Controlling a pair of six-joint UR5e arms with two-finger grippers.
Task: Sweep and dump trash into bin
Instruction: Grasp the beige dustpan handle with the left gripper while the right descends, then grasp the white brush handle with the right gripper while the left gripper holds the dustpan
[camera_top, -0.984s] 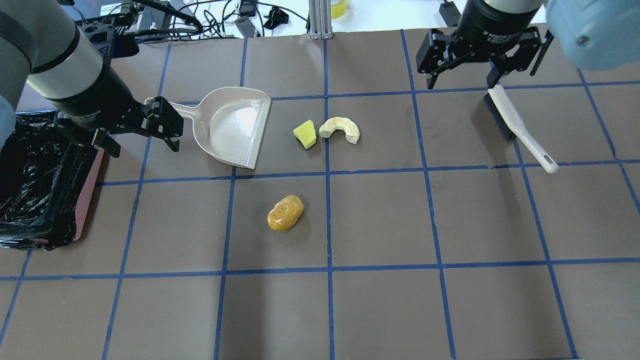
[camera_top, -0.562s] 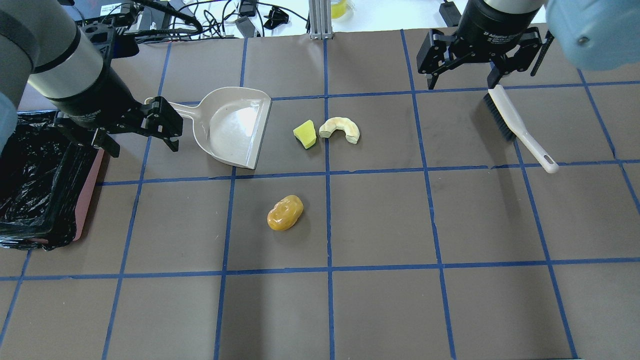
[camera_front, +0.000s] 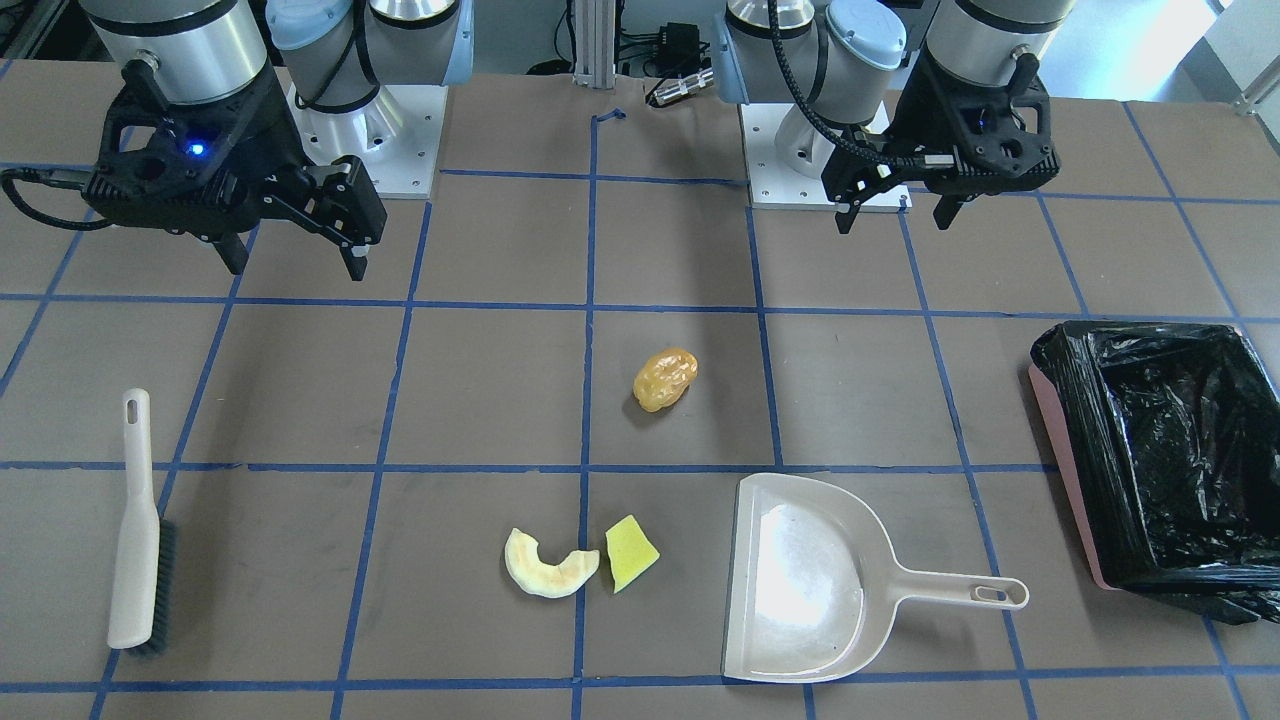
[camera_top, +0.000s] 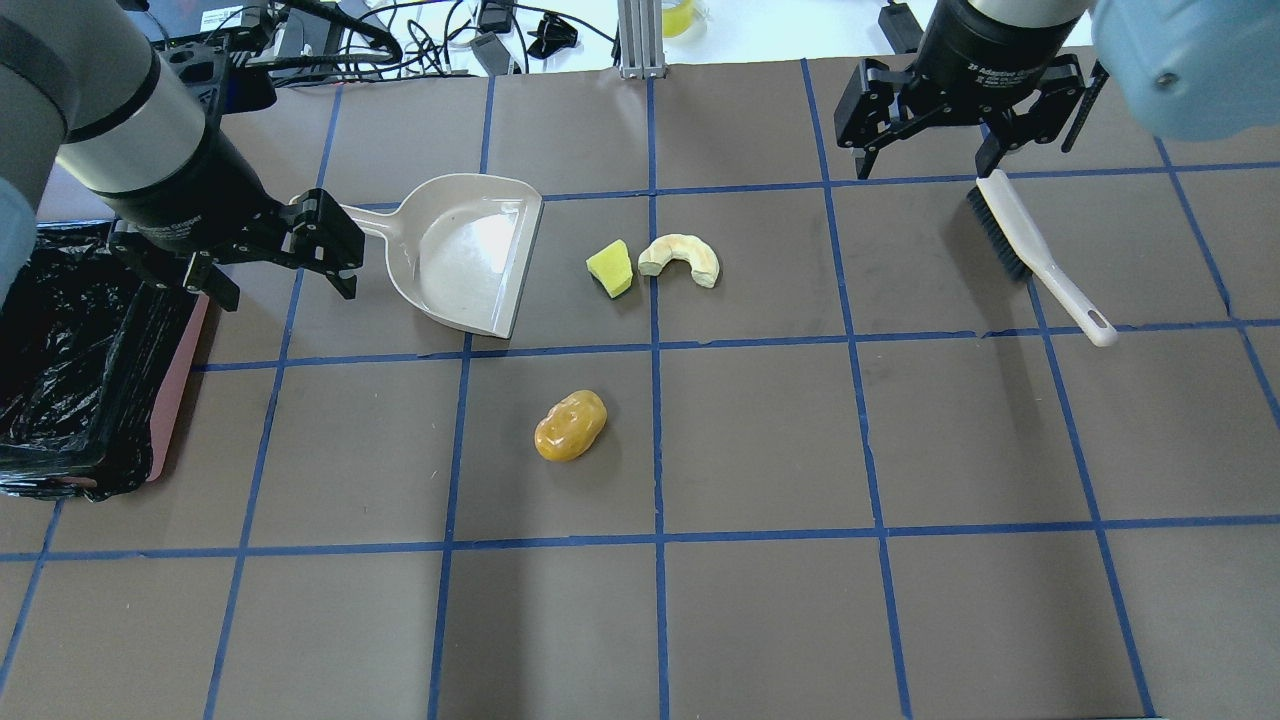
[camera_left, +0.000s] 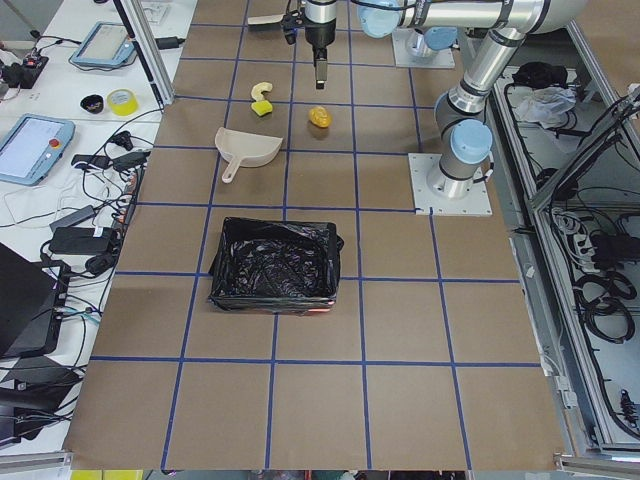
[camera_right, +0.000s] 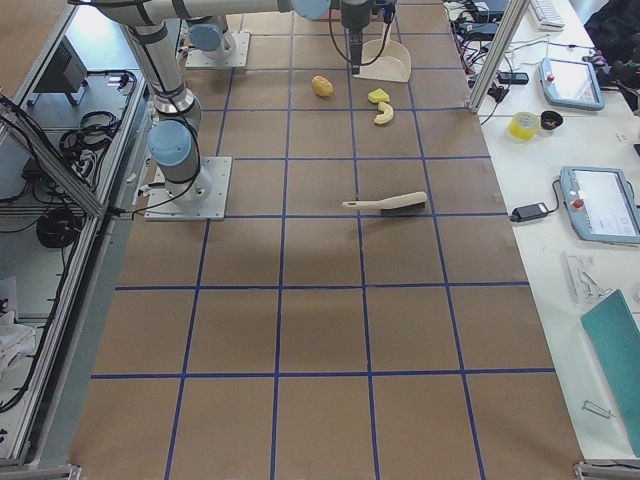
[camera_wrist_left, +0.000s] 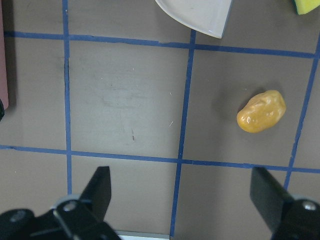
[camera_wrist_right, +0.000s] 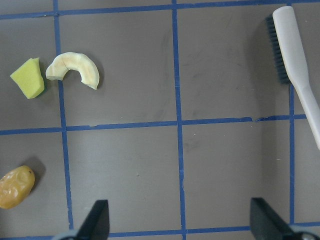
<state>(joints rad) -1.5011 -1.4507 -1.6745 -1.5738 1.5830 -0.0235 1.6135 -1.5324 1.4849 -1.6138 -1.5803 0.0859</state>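
Left gripper (camera_top: 289, 297), wide open and empty, is inching toward 11 o'clock beside dustpan (camera_top: 470, 255); right gripper (camera_top: 926, 170), likewise, is barely shifting over bare mat; trash (camera_top: 570, 425) is staying unswept.

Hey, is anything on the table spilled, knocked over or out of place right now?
Only the trash itself: an amber lump, a cream rind and a yellow-green wedge lie loose on the mat, the last two close together near the mouth of the dustpan. The dustpan and brush lie untouched, the bin stands upright. Nothing looks damaged.
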